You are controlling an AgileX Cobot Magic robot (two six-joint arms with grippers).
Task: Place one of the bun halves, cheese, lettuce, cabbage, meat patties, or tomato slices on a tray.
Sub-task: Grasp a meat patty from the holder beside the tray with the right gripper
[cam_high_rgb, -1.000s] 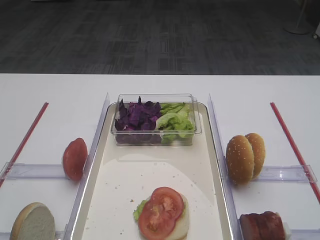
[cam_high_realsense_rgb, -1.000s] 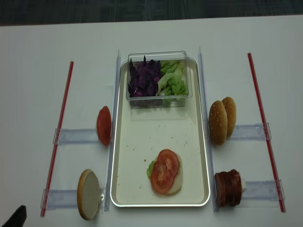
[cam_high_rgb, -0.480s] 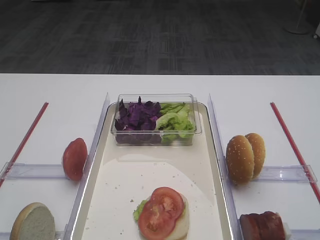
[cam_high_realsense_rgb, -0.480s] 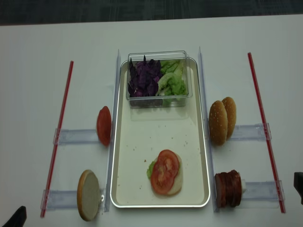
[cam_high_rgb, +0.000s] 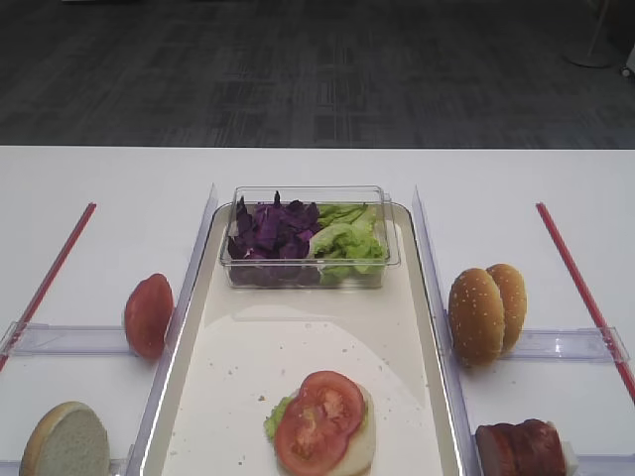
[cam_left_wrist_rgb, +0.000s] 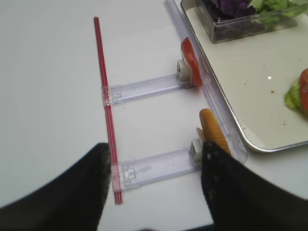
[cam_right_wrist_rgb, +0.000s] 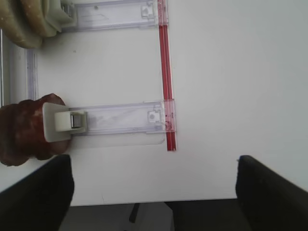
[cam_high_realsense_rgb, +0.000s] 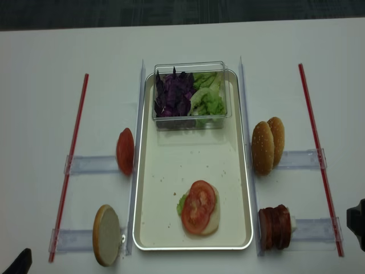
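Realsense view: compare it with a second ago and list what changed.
The right gripper has come in at the right edge, jaws open, beside the meat patties; it holds nothing. The left gripper, the tray and the food stayed put.

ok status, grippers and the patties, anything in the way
Right gripper open, empty, near the patties. Left gripper open, empty, at its edge. Tray holds bun, lettuce, tomato stack. Path clear.

left gripper: fingers spread wide, nothing between them, well above the desk's near left corner | right gripper: fingers parted wide, nothing held, hovering at the desk's near right edge
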